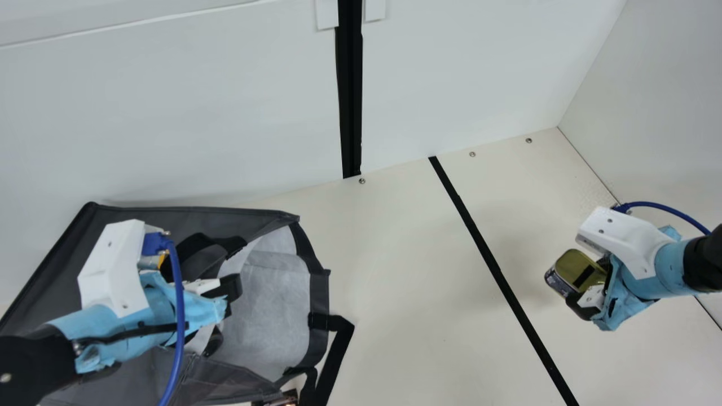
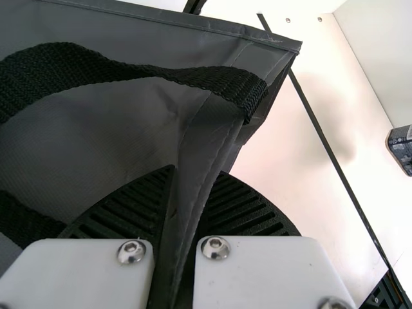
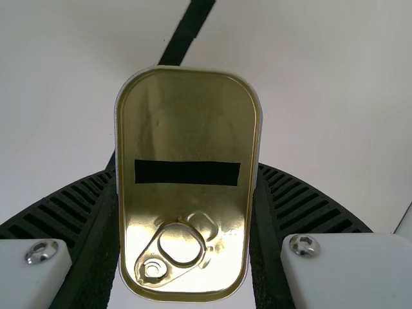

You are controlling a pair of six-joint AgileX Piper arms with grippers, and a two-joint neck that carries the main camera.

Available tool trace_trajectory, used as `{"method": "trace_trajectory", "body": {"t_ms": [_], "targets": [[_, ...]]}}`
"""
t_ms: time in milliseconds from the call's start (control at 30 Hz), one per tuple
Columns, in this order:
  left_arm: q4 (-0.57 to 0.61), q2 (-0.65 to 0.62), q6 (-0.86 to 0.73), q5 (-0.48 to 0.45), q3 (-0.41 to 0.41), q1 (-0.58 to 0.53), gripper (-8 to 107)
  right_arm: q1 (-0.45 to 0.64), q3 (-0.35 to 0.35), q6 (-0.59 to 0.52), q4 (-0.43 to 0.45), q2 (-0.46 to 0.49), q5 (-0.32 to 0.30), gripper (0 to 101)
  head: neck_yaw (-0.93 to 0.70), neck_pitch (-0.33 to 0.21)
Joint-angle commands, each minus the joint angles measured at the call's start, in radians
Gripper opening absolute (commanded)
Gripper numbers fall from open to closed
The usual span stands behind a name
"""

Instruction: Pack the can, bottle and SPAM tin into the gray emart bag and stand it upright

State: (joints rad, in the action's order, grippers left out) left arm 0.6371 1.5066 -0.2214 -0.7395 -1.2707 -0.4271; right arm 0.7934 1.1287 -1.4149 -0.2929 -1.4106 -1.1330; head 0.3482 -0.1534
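Observation:
The gray bag (image 1: 51, 270) lies on its side at the left, its mouth with pale lining facing the middle of the table. My left gripper (image 1: 225, 313) is over that mouth; in the left wrist view the same gripper (image 2: 193, 225) is shut on a fold of the bag's edge (image 2: 206, 141), beside a black strap. Off at the right, my right gripper (image 1: 592, 285) holds the SPAM tin (image 1: 578, 268) above the table. Seen from the right wrist, the tin (image 3: 187, 135) sits between both pads of the gripper (image 3: 187, 212), pull-ring lid toward the camera.
A black strap (image 1: 337, 355) hangs from the bag's mouth onto the table. Close by, a small dark item (image 1: 282, 399) is cut off by the bottom edge; I cannot tell what it is. A black line (image 1: 496, 270) crosses the table (image 1: 395, 293). White walls stand behind and at the right.

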Motion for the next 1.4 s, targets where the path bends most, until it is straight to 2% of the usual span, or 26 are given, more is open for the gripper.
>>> {"method": "trace_trajectory", "body": {"t_ms": [0, 467, 1000, 1367], "targets": [[0.000, 0.000, 0.000, 0.000, 0.000, 0.000, -8, -0.015, 0.000, -0.009, -0.004, 0.006, -0.012, 0, 0.001, -0.021], [0.000, 0.000, 0.000, 0.000, 0.000, 0.000, -8, -0.181, -0.046, -0.024, -0.003, 0.087, -0.061, 0, 0.001, -0.021], [0.000, 0.000, 0.000, 0.000, 0.000, 0.000, -8, -0.416, -0.131, 0.060, 0.001, 0.193, -0.087, 0, 0.001, -0.021], [0.000, 0.000, 0.000, 0.000, 0.000, 0.000, -8, -0.519, -0.165, 0.104, 0.001, 0.230, -0.087, 0, 0.001, -0.021]]}}
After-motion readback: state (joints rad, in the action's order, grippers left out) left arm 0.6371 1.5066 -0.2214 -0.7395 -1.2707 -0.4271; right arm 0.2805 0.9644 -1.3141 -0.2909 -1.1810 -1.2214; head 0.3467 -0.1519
